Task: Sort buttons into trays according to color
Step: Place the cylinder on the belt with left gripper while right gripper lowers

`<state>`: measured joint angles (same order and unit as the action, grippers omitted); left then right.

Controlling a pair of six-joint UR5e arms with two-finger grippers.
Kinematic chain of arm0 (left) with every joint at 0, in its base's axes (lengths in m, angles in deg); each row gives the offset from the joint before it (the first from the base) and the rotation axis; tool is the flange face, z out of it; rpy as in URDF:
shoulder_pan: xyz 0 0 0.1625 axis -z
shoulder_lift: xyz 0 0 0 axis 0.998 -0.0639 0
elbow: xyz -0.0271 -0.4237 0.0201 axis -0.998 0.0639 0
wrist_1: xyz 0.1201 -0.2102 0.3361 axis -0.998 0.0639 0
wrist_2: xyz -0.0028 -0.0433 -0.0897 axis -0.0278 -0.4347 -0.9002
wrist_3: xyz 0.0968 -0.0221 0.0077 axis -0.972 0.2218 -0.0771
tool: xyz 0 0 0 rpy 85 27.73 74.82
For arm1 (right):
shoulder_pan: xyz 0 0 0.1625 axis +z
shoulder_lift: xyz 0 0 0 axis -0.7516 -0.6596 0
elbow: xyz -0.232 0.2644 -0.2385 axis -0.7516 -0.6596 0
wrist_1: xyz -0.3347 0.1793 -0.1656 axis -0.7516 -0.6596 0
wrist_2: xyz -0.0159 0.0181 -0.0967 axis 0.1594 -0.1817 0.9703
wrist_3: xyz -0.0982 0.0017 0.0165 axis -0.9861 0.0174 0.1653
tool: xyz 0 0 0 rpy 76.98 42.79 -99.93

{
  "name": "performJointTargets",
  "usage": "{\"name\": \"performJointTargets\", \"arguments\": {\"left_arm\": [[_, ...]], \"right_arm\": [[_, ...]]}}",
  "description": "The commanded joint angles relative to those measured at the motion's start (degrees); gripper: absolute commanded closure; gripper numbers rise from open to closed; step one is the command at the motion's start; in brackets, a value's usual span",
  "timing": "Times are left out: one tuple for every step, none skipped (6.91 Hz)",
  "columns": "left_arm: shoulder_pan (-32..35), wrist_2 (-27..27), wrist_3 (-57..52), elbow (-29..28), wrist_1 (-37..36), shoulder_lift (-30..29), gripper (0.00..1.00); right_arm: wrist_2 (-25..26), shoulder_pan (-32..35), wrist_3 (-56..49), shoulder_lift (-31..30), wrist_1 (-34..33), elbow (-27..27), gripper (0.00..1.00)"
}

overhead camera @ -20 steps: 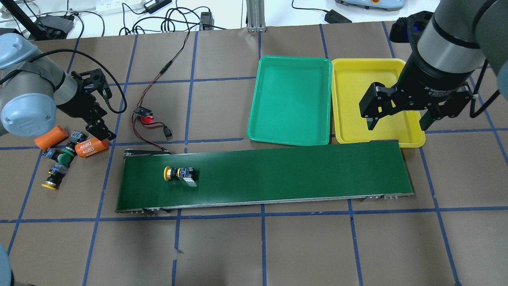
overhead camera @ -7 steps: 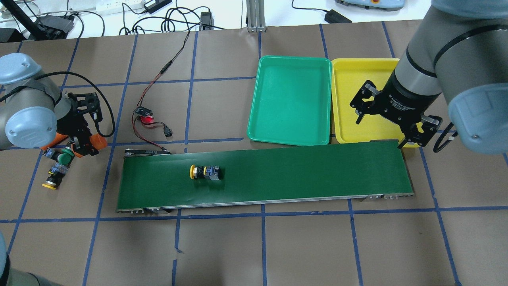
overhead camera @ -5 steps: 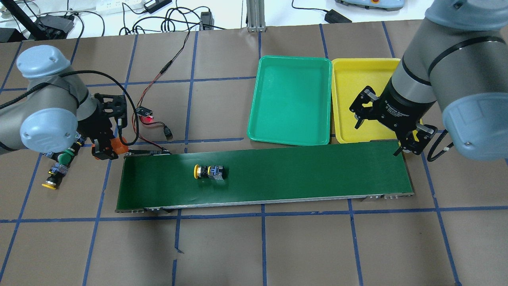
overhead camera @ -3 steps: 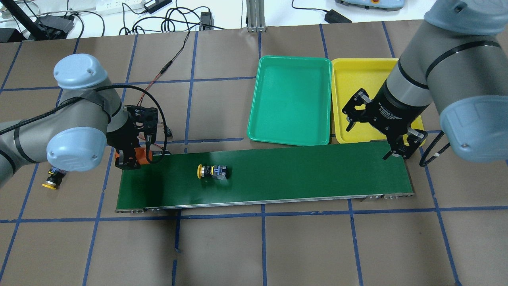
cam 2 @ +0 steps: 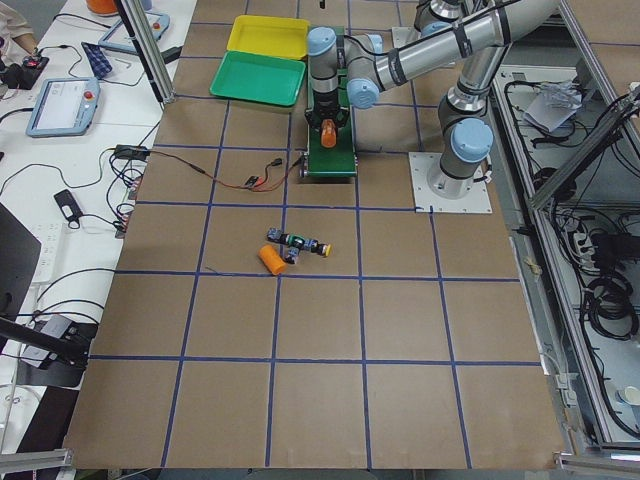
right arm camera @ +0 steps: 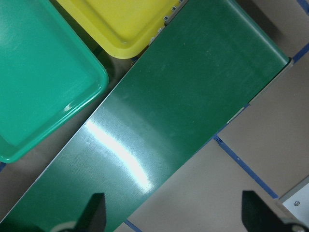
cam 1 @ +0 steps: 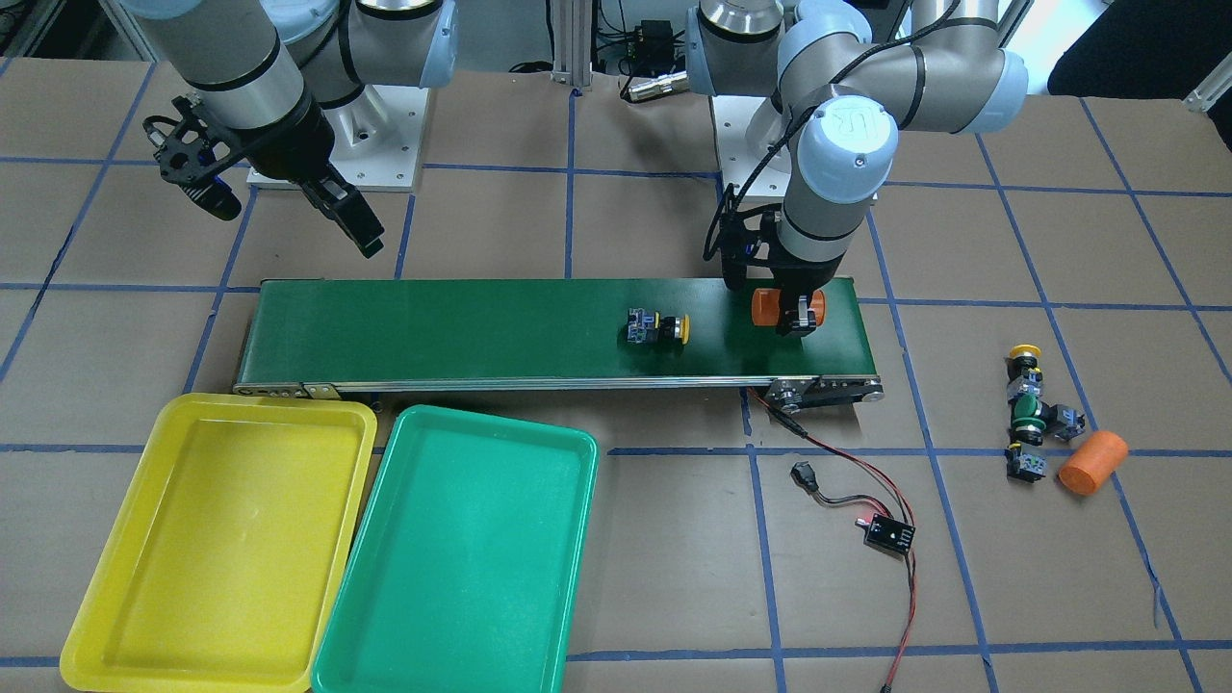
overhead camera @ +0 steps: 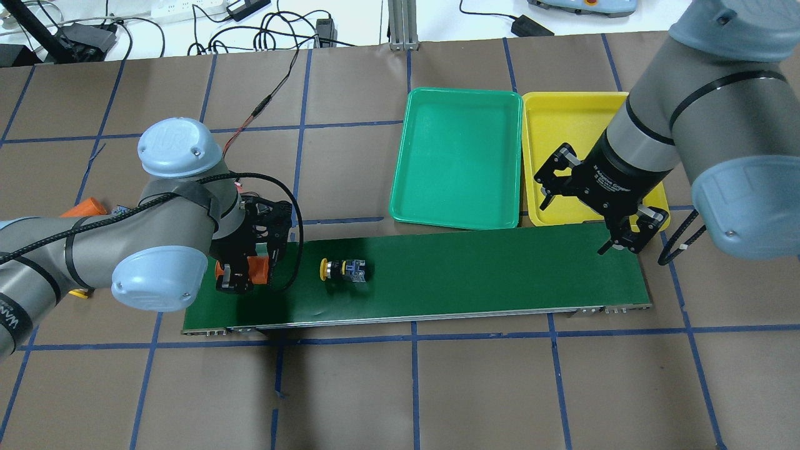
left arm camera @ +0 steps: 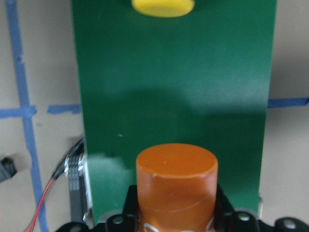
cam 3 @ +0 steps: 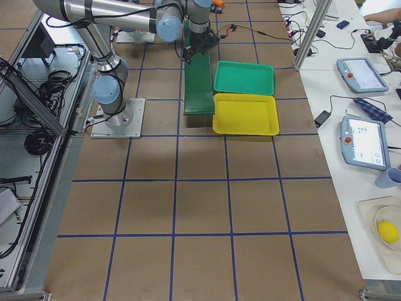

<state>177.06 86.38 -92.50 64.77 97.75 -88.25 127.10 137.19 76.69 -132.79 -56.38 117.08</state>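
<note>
A yellow-capped button (overhead camera: 342,269) lies on its side on the green conveyor belt (overhead camera: 469,275); it also shows in the front view (cam 1: 658,328), and its cap (left arm camera: 163,7) shows in the left wrist view. My left gripper (overhead camera: 244,273) is shut on an orange cylinder (left arm camera: 176,183) over the belt's left end, just behind that button. My right gripper (overhead camera: 584,220) is open and empty above the belt's right end, next to the yellow tray (overhead camera: 562,125). The green tray (overhead camera: 456,156) lies beside it. Both trays hold nothing. Three more buttons (cam 1: 1028,412) lie off the belt.
A second orange cylinder (cam 1: 1092,462) lies beside the loose buttons on the table past the belt's left end. A small circuit board with red and black wires (cam 1: 887,534) lies near that end of the belt. In the right wrist view the fingers (right arm camera: 96,212) stand wide apart.
My left gripper closed on an orange cylinder at the pile and carried it right, over the belt's left end. The yellow button travelled right along the belt. My right gripper came down toward the belt's right end.
</note>
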Motion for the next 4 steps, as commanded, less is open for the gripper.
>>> {"name": "performJointTargets", "arguments": {"left_arm": [[-0.28, -0.07, 0.32, -0.09, -0.26, -0.08, 0.11], [-0.72, -0.07, 0.5, -0.27, -0.17, 0.26, 0.07], [-3.33, -0.15, 0.5, -1.93, 0.0, 0.53, 0.07], [-9.89, -1.02, 0.41, -3.68, 0.26, 0.62, 0.07]], "right_arm": [[-0.19, -0.04, -1.1, -0.05, -0.37, -0.16, 0.0], [-0.55, -0.13, -2.06, -0.05, -0.98, -0.43, 0.0], [0.23, -0.13, -2.5, -0.05, -0.81, -0.17, 0.0], [0.15, -0.13, -2.24, -0.05, -0.81, 0.01, 0.0]]}}
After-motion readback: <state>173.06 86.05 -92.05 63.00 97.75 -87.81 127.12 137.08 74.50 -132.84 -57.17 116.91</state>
